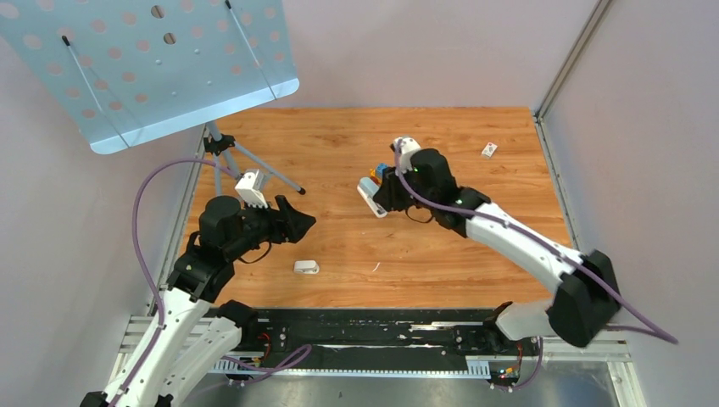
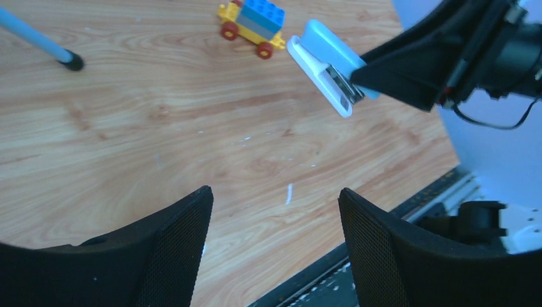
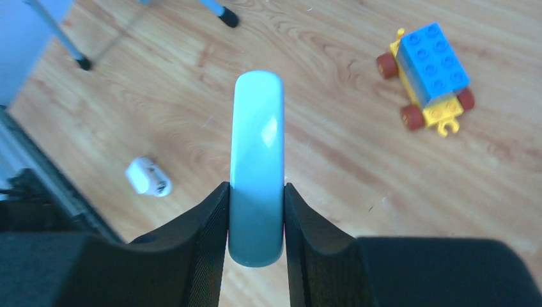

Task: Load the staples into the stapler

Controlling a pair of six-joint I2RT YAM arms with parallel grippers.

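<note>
Stapler (image 3: 257,128): pale blue rounded top, white base, metal channel inside. Right gripper (image 3: 257,192) clamped on it; left gripper (image 2: 275,211) jaws apart.

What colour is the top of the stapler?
Light blue. The stapler shows best in the right wrist view.

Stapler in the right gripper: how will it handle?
The stapler looks glossy and rounded, so it may slip in the right gripper. Its shell looks rigid, unlikely to flex. It juts well past the fingers, so pressing its tip could pivot it.
</note>
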